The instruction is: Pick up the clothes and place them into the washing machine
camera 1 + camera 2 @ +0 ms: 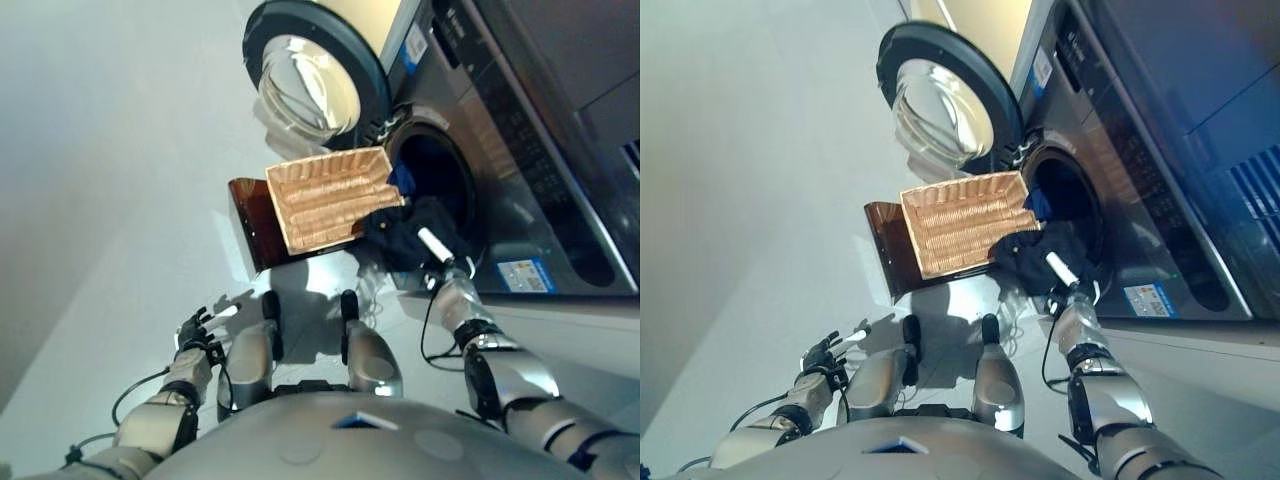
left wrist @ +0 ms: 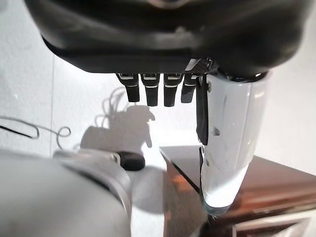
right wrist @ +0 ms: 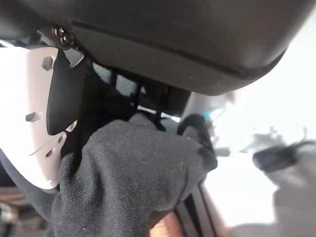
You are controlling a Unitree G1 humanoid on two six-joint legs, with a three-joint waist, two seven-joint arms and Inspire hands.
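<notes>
Right hand (image 1: 432, 243): clamped on dark garment (image 1: 1025, 255), beside basket (image 1: 325, 200).
Left hand (image 1: 197, 328): idle, fingers relaxed.
Advice: push deep into drum (image 1: 432, 172), clearing rim.

1. You see the garment (image 3: 133, 177) as black cloth: matt, fine pebbled knit.
2. The basket (image 1: 328, 197) looks woven, ribbed wicker, light tan and matt.
3. The stand (image 1: 255, 222) under it reads as dark brown glossy wood.
4. Washing machine (image 1: 520, 190): smooth grey panel, satin sheen.
5. Door (image 1: 305, 85): glossy clear glass in a dark plastic ring.
6. Floor (image 1: 120, 200): smooth, pale, faintly reflective.
</notes>
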